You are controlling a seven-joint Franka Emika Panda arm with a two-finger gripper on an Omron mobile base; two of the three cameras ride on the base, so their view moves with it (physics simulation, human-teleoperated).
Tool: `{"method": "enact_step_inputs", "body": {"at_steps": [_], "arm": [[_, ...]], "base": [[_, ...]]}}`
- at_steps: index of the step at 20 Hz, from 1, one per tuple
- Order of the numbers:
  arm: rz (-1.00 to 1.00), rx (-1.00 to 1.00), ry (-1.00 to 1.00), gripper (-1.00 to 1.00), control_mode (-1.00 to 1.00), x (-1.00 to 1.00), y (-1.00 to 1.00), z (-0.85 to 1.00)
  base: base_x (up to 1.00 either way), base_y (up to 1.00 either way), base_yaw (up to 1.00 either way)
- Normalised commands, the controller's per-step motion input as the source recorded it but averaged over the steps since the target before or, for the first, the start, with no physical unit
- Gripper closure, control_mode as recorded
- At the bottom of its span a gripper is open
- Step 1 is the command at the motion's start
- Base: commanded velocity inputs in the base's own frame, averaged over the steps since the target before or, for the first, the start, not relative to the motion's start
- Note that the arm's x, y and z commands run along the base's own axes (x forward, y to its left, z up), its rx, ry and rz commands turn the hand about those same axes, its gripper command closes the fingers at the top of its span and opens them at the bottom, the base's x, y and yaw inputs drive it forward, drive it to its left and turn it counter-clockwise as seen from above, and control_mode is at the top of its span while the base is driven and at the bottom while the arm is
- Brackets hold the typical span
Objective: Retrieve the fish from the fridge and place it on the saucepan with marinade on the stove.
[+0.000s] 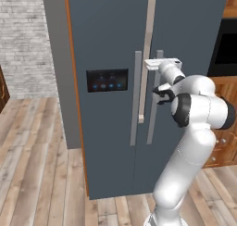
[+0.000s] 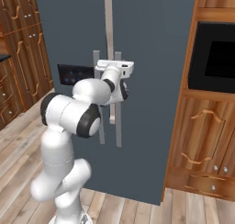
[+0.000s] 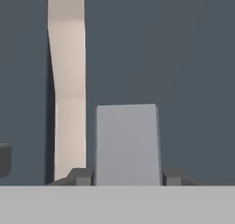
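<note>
Brick wall (image 1: 25, 40): pale grey, far left of the left base view, behind the fridge's side.
Floor (image 1: 37, 174): light wood planks running under the fridge and the robot's base.
Fridge (image 1: 111, 141): tall dark blue-grey body with an orange edge down its left side; both doors look closed, with a pale vertical strip (image 3: 69, 81) where they meet.
Control panel (image 1: 107, 80): black, with small blue lights, on the left door at about handle height.
Left door handle (image 1: 135, 100): long grey vertical bar, just left of the door seam.
Right door handle (image 3: 127, 142): long grey vertical bar, just right of the seam; in the hand view it rises as a flat grey slab between the two finger tips.
Claw (image 3: 127, 176): at the upper end of the right door handle, its fingers (image 3: 82, 176) lying against either side of the bar, clamped on it.
Arm: white with dark joints, bent at the elbow and reaching forward to the handle.
Fish: cannot be seen; the closed doors hide the fridge's inside.
Wooden cabinets (image 2: 202, 145): warm brown, right of the fridge, with a drawer and small knobs low down.
Wall oven (image 2: 215, 58): black front set into the cabinets, upper right.
</note>
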Motion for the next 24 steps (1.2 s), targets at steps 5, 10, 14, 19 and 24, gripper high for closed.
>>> {"method": "enact_step_inputs", "body": {"at_steps": [5, 10, 14, 19, 24], "arm": [[0.00, 0.00, 0.18, 1.00, -1.00, 0.00, 0.00, 0.13], [0.00, 0.00, 0.39, 1.00, -1.00, -0.05, 0.00, 0.17], [-0.05, 0.00, 0.42, 1.00, -1.00, -0.21, 0.00, 0.14], [-0.06, 0.00, 0.37, 1.00, -1.00, -0.25, 0.00, 0.06], [-0.06, 0.00, 0.25, 1.00, -1.00, -0.35, -0.17, 0.05]], "base": [[0.00, 0.00, 0.00], [0.00, 0.00, 0.00], [0.00, 0.00, 0.00], [0.00, 0.00, 0.00], [0.00, 0.00, 0.00]]}}
